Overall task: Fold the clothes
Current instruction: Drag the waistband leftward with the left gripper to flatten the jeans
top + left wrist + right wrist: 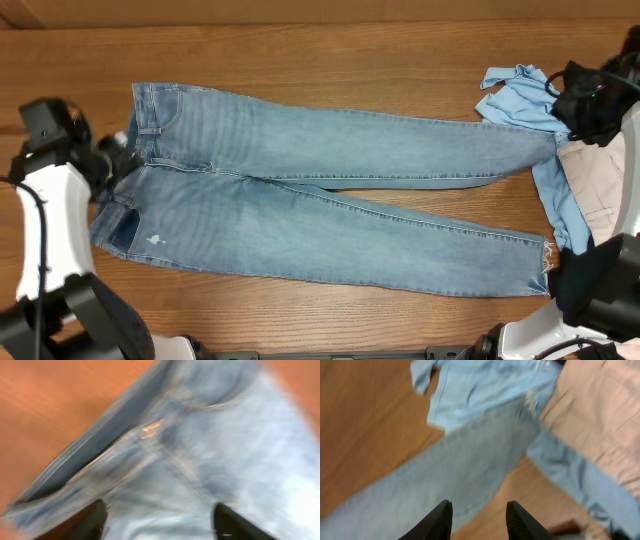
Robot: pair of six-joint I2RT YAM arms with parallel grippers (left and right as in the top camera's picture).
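**Work area.** The jeans (300, 135) lie flat across the middle of the tabletop (300, 60). The waistband (150, 110) is at the left and both legs run to the right. The far leg ends at the right, where its end meets the sky-blue T-shirt (520, 100). The near leg angles toward the near right and ends in a frayed hem (546, 268).

**Clearance.**
- Far side: a wide strip of bare wood runs along the full length of the jeans.
- Near side: a narrower strip of bare wood lies between the near leg and the tabletop edge.
- Left: the left arm stands just beside the waistband.
- Right: this side is crowded. The T-shirt lies there with the beige trousers (590, 190) beside it, and the right arm is above them.

**Left tool** (160, 522). The fingers are spread wide, with nothing clamped between them. They are positioned over the denim at the waistband, near the seam where the legs join. The view is blurred, so contact with the cloth cannot be confirmed.

**Right tool** (480, 520). The fingers are moderately parted and hold nothing. They are over the end of the far leg, with the T-shirt just beyond and the beige trousers to one side.
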